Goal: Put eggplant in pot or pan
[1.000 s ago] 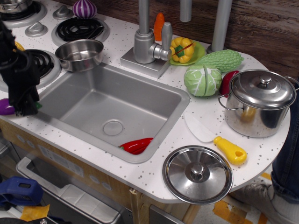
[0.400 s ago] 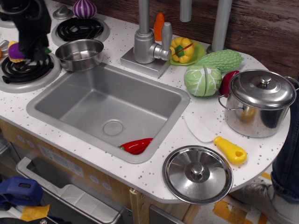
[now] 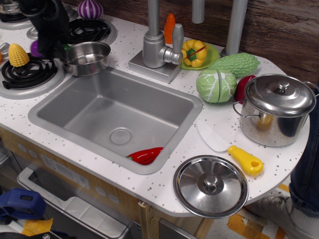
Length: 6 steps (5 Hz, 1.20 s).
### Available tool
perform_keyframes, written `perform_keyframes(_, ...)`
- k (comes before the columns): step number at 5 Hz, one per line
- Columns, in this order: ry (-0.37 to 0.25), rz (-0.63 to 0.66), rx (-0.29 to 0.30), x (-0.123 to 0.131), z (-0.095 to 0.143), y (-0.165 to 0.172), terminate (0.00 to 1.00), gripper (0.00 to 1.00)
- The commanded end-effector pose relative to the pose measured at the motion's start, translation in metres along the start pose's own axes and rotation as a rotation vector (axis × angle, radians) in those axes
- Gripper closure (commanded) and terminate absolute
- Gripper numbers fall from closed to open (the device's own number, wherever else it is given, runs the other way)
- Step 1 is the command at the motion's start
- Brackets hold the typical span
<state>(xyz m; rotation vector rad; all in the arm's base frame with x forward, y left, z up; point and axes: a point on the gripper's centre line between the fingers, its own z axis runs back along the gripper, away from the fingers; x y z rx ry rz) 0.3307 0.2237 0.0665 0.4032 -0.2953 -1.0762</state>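
Note:
The small shiny steel pan (image 3: 85, 66) stands on the counter between the stove burners and the sink's back left corner. My black gripper (image 3: 52, 49) hangs just left of the pan, a little above the burner. It is shut on the purple eggplant (image 3: 35, 48), which lies crosswise in the fingers. The purple end sticks out to the left and the green stem cap points at the pan's left rim. The eggplant's middle is hidden by the fingers.
A toy corn cob (image 3: 18, 54) lies on the front burner (image 3: 30, 74). A striped purple onion (image 3: 90, 8) sits at the back. The sink (image 3: 119, 112) holds a red pepper (image 3: 145, 155). The faucet (image 3: 155, 45), cabbage (image 3: 216, 85), lidded pot (image 3: 276, 108) and loose lid (image 3: 211, 185) stand to the right.
My gripper lifted the eggplant from the counter's front left edge and carried it back and to the right, up to the pan's left side. The corn cob now shows.

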Motion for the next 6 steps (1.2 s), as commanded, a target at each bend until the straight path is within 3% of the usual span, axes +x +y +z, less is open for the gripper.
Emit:
perform_keyframes(1,-0.064,-0.016,0.068,0.022,-0.001,0.016,0.00,1.00)
perform_keyframes(2,-0.108,-0.032,0.084,0.036,-0.007,0.024,0.00,1.00)
perform_keyframes(3,-0.130,-0.051,0.095,0.047,-0.013,0.032,0.00,0.00)
perform_keyframes(5,-0.156,-0.093,0.105,0.047,-0.017,0.036,0.00,0.00)
perform_keyframes(6,-0.156,-0.093,0.105,0.047,-0.017,0.036,1.00,0.00)
